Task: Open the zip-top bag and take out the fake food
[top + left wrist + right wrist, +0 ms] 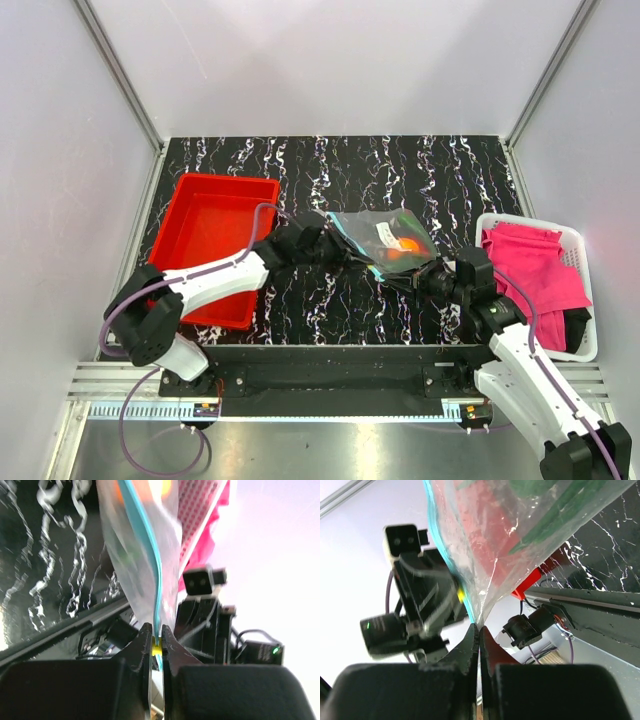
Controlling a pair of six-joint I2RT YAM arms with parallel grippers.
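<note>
Currently, above the desk (330, 300), the zip-top bag (385, 235) is held between both arms. The left tool (157, 632) is clamped on its teal zip edge, and the right tool (479, 630) is pinched on its clear plastic. The fake food (405, 245) sits inside.

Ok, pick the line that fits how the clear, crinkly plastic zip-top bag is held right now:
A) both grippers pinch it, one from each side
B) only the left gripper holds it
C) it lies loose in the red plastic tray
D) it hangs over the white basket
A: the left gripper is shut on the teal zip strip of the clear, crinkly plastic zip-top bag, and the right gripper is shut on its plastic at the opposite side.
</note>
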